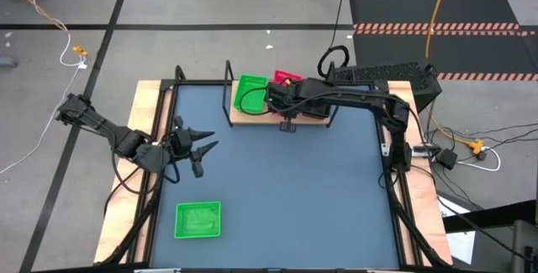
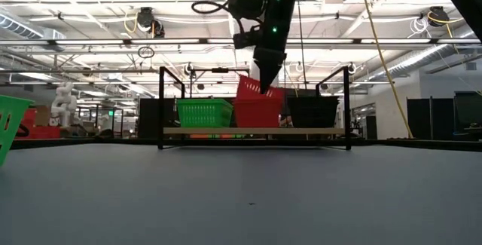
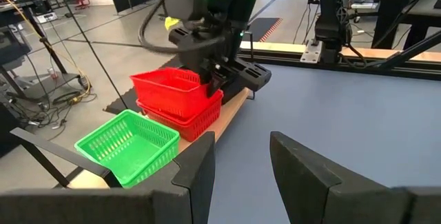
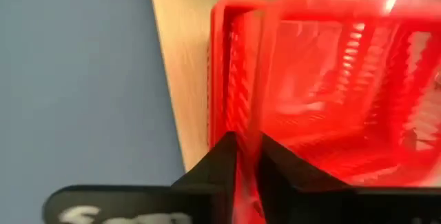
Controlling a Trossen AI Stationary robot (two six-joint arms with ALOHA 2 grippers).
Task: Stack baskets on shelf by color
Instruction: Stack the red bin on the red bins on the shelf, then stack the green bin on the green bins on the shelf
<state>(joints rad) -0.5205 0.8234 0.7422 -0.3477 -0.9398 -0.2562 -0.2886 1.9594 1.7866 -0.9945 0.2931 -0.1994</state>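
Observation:
On the shelf (image 2: 226,131) a green basket (image 2: 203,113) stands at the left, a red basket (image 2: 256,115) in the middle and a black basket (image 2: 312,111) at the right. A second red basket (image 3: 169,85) sits tilted in the middle one. My right gripper (image 4: 249,165) reaches over the shelf and is shut on this upper red basket. Another green basket (image 1: 198,220) lies flat on the tabletop near the front left. My left gripper (image 1: 200,148) hovers open over the table's left side, touching nothing. My right gripper pinches the upper red basket's near-side wall (image 4: 249,124), one finger (image 4: 220,162) outside and one inside. The fingers come from above, pointing down. The basket is tilted, its near side raised, and its lower part rests in the red basket below (image 3: 186,117).
The shelf's black rod frame (image 2: 160,105) rises at both ends of the board. The right arm (image 1: 361,97) stretches across the table's far right part. Bare blue-grey tabletop (image 1: 294,189) lies between the shelf and the near edge.

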